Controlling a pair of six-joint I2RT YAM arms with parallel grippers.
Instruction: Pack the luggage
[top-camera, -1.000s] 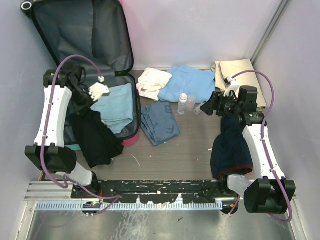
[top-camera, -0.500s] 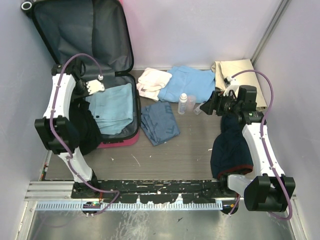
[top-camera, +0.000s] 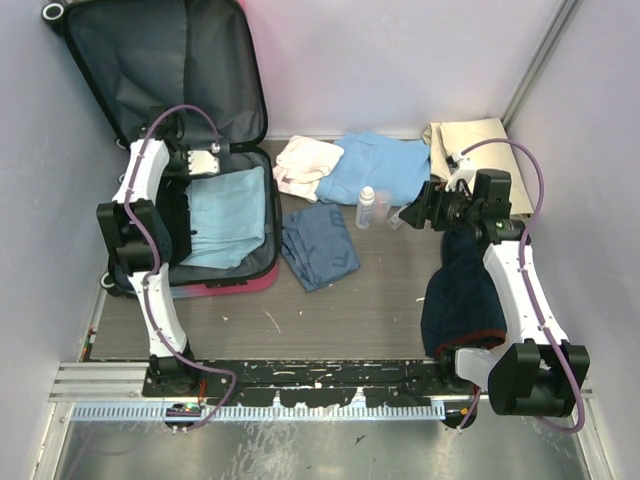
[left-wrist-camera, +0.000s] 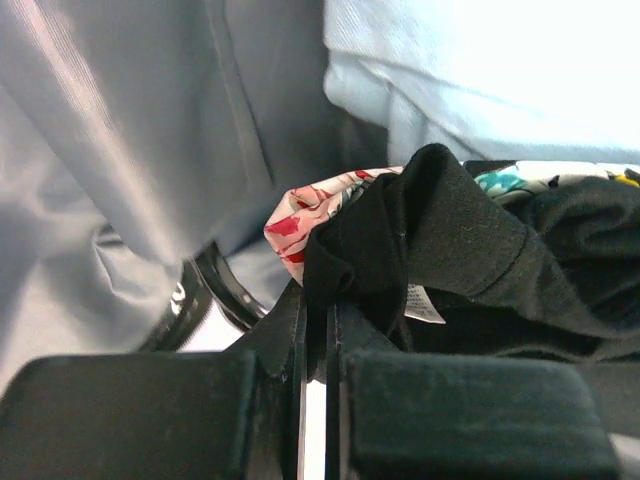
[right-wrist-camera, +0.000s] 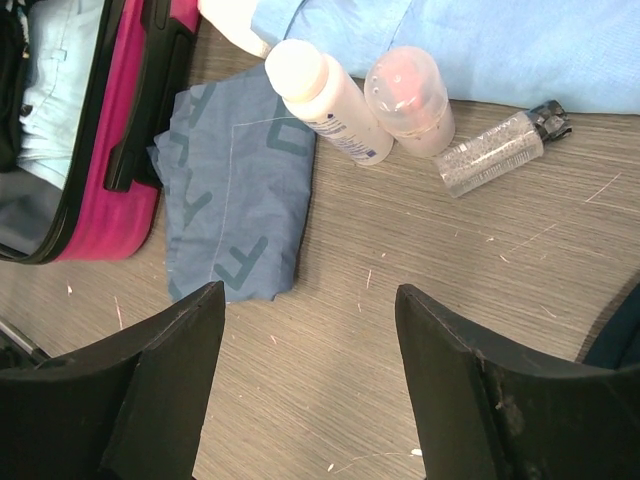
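there, soft crumpled black cloth (left-wrist-camera: 470, 250) in the left hand (left-wrist-camera: 318, 320), inside grey-lined luggage (top-camera: 130, 50)

**Luggage Laid Open at the Far Left Corner**

The luggage (top-camera: 150, 60) is laid open at the far left corner of the table (top-camera: 380, 300). Its base is set flat on the surface, and a pink shell edge is seen along the near and right sides. The lid is raised steeply at the far edge, its dark grey fabric lining turned toward the near edge. A black wheel (top-camera: 52, 11) is seen at the lid's upper left corner. A folded light blue garment (top-camera: 225, 215) is spread in the base, and a black garment (left-wrist-camera: 470, 230) is bunched along its left side.
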